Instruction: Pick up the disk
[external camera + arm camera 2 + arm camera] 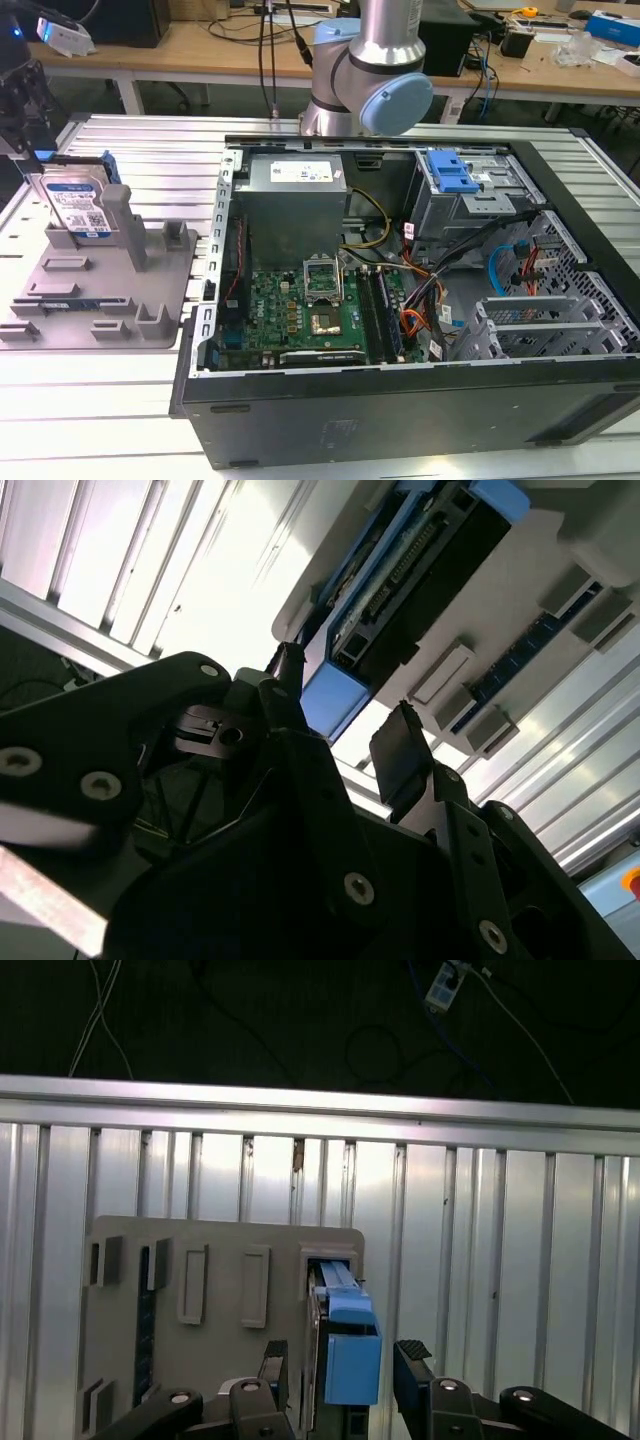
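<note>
The disk (80,205) stands on edge in the grey fixture plate (110,290) at the exterior view's left, its white-and-blue label facing the camera. My gripper (28,150) hangs right above it. In both wrist views the gripper (343,1365) (340,715) is open, with one black finger (276,1360) on each side of the disk's blue-railed end (350,1355) and a narrow gap on either side. The disk (420,570) sits between the posts of the plate (520,590) and has not been lifted.
An open computer case (400,300) with motherboard, cables and a bright blue latch (447,175) lies at the exterior view's right. The ribbed metal table (480,1260) ends at a rail (320,1090) beyond the plate (220,1250). Cluttered benches stand behind.
</note>
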`<state>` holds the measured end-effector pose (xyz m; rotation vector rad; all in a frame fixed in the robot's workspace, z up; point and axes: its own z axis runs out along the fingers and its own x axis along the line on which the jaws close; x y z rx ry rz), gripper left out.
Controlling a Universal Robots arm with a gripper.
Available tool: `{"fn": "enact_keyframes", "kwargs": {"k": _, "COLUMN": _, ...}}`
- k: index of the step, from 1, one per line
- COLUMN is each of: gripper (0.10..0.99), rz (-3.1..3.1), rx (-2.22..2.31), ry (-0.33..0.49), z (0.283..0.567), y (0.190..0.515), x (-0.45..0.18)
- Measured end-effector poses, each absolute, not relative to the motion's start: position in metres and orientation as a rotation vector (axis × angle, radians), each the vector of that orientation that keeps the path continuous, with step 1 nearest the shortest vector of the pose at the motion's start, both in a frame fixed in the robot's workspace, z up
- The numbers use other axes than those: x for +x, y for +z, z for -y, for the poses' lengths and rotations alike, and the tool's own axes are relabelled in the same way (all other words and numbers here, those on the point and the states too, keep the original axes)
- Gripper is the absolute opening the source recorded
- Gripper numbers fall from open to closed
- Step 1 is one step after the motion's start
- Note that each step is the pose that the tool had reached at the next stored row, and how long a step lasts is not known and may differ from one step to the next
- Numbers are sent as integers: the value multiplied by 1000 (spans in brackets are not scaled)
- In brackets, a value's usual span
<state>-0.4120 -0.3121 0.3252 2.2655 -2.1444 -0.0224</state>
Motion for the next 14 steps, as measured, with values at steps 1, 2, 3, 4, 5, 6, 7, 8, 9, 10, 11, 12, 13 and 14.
{"fn": "enact_keyframes", "kwargs": {"k": 1, "gripper": 541, "rz": 2144, "rx": 2266, "ry": -22, "z": 312, "y": 325, "x": -412}}
{"fn": "enact_keyframes", "kwargs": {"k": 2, "gripper": 541, "rz": 2144, "rx": 2266, "ry": -22, "z": 312, "y": 324, "x": -412}}
{"fn": "enact_keyframes", "kwargs": {"k": 3, "gripper": 541, "rz": 2144, "rx": 2266, "ry": -22, "z": 312, "y": 323, "x": -412}}
{"fn": "enact_keyframes", "kwargs": {"k": 4, "gripper": 541, "rz": 2144, "rx": 2266, "ry": -22, "z": 312, "y": 321, "x": -412}}
{"fn": "enact_keyframes", "kwargs": {"k": 5, "gripper": 541, "rz": 2144, "rx": 2266, "ry": -22, "z": 312, "y": 320, "x": -412}}
{"fn": "enact_keyframes", "kwargs": {"k": 6, "gripper": 541, "rz": 2144, "rx": 2266, "ry": -22, "z": 312, "y": 319, "x": -412}}
{"fn": "enact_keyframes", "kwargs": {"k": 7, "gripper": 541, "rz": 2144, "rx": 2266, "ry": -22, "z": 312, "y": 319, "x": -412}}
{"fn": "enact_keyframes", "kwargs": {"k": 8, "gripper": 541, "rz": 2144, "rx": 2266, "ry": -22, "z": 312, "y": 318, "x": -412}}
{"fn": "enact_keyframes", "kwargs": {"k": 9, "gripper": 541, "rz": 2144, "rx": 2266, "ry": -22, "z": 312, "y": 317, "x": -412}}
{"fn": "enact_keyframes", "kwargs": {"k": 10, "gripper": 541, "rz": 2144, "rx": 2266, "ry": -22, "z": 312, "y": 316, "x": -413}}
{"fn": "enact_keyframes", "kwargs": {"k": 11, "gripper": 541, "rz": 2144, "rx": 2266, "ry": -22, "z": 312, "y": 315, "x": -413}}
{"fn": "enact_keyframes", "kwargs": {"k": 12, "gripper": 541, "rz": 2144, "rx": 2266, "ry": -22, "z": 312, "y": 313, "x": -413}}
{"fn": "enact_keyframes", "kwargs": {"k": 13, "gripper": 541, "rz": 2144, "rx": 2265, "ry": -22, "z": 312, "y": 312, "x": -413}}
{"fn": "enact_keyframes", "kwargs": {"k": 14, "gripper": 541, "rz": 2144, "rx": 2266, "ry": -22, "z": 312, "y": 311, "x": -413}}
